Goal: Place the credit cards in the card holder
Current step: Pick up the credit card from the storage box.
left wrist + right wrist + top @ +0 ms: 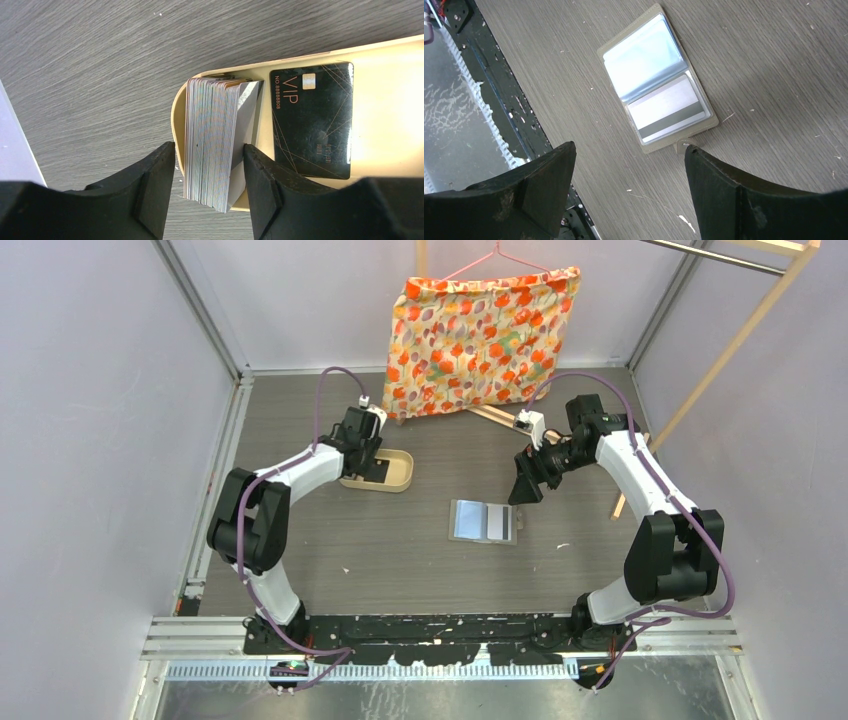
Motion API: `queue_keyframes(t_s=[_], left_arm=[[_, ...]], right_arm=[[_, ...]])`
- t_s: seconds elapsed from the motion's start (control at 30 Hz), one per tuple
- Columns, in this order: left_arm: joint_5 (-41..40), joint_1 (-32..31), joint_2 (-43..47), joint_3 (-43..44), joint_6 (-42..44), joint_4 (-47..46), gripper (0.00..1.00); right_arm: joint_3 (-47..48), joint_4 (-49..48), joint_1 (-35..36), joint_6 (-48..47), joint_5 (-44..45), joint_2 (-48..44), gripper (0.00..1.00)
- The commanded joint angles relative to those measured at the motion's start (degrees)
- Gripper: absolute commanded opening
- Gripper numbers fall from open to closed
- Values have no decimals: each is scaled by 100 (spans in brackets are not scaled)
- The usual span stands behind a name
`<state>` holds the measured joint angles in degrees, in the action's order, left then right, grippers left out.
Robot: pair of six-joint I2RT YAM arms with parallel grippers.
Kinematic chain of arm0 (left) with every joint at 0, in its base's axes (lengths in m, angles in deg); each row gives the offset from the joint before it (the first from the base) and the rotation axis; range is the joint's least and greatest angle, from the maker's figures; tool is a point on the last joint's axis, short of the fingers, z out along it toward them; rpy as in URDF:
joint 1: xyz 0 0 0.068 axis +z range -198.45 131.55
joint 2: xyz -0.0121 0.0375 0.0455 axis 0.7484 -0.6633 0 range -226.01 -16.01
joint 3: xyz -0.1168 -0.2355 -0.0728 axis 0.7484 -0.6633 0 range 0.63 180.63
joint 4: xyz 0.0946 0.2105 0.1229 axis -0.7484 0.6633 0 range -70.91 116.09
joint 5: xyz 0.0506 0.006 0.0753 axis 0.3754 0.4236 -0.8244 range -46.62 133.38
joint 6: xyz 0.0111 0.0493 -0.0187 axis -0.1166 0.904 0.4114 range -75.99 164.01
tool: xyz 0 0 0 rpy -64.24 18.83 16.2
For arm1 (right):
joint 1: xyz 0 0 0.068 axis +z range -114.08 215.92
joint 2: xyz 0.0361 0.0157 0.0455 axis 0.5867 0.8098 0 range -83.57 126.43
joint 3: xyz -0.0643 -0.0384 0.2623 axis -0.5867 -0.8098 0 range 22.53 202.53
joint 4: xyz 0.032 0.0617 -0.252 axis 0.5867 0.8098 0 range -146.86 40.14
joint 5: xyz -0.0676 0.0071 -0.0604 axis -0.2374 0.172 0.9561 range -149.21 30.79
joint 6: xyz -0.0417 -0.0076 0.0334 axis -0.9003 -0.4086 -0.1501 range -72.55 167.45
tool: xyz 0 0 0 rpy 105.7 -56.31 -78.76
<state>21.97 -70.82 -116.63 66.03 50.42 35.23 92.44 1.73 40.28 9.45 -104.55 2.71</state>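
Straddling the on-edge cards point(212, 135) with the left pincer point(209, 150) — half open, nothing pinched yet, long axis running straight ahead — right pincer point(629, 149) wide, empty, holder point(639, 60) just ahead.

table point(400, 560): matt grey wood-grain, rough-looking | tray point(390, 55): smooth tan plastic, faint sheen | black card point(312, 120): glossy plastic, fine scuffs | stack of cards point(210, 140): thin plastic, pale smooth edges | card holder point(639, 65): shiny clear plastic pockets, matt grey border | cloth point(480, 340): soft printed fabric | frame point(742, 340): bare pale wood, smooth
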Motion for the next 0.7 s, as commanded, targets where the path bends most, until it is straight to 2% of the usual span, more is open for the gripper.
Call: queue_keyframes(t_s=[0.0, 0.53, 0.67], left_arm=[[-146, 49, 340, 16, -26, -142, 53], [-75, 47, 482, -4, -70, -123, 51], [5, 44, 489, -2, -100, -117, 47]], right_arm=[[200, 30, -21, -120, -97, 4, 84], [198, 55, -17, -138, -118, -23, 84], [198, 48, -20, -138, -116, -23, 84]])
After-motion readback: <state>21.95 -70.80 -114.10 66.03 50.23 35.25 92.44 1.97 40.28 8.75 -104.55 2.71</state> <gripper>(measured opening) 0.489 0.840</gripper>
